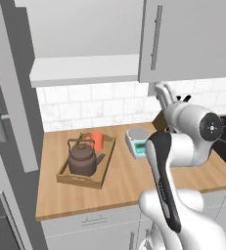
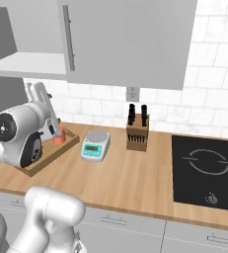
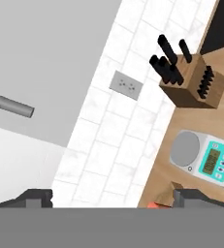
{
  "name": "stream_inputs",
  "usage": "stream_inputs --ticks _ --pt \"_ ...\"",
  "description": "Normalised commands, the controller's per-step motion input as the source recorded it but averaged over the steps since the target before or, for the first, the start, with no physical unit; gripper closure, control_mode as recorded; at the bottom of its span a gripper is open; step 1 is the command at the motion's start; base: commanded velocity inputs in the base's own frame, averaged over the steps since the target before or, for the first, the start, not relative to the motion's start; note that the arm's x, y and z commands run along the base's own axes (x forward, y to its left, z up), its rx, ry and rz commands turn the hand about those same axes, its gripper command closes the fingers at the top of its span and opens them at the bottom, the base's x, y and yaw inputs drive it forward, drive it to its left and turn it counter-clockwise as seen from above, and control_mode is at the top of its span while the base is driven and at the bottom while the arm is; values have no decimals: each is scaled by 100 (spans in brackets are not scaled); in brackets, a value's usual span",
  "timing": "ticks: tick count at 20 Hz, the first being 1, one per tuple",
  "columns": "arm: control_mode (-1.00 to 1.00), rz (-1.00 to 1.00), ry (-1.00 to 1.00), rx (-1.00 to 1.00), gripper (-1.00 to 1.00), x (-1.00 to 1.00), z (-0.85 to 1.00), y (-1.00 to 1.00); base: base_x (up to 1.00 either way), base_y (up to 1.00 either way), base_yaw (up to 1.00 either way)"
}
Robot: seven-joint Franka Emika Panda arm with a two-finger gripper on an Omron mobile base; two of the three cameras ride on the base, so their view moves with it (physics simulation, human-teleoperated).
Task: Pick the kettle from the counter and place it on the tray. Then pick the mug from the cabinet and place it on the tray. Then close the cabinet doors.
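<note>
Tool (image 3: 111, 196) spread wide, gripping nothing. Below it to the left on the bench (image 1: 129, 180): one tray (image 1: 65, 174) carrying one kettle (image 1: 82, 160) and one mug (image 1: 97, 140). One scale (image 1: 137, 142) underneath.

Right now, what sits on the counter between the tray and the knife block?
The small white scale sits between the tray and the knife block on the counter, clearest in the right base view.

Wooden tray (image 1: 64, 176), wooden counter (image 1: 124, 180); matte brown kettle (image 1: 82, 159); metal door handle (image 1: 156, 37).
</note>
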Motion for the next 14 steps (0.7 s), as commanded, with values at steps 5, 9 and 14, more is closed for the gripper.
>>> stream_inputs --ticks 5,9,14 --pt "-100 -4 1 -5 -100 0 -9 2 0 0 0" --pt "-100 -15 7 -8 -100 0 0 1 0 0 0" --pt "-100 -14 12 -11 -100 0 0 2 0 0 0"
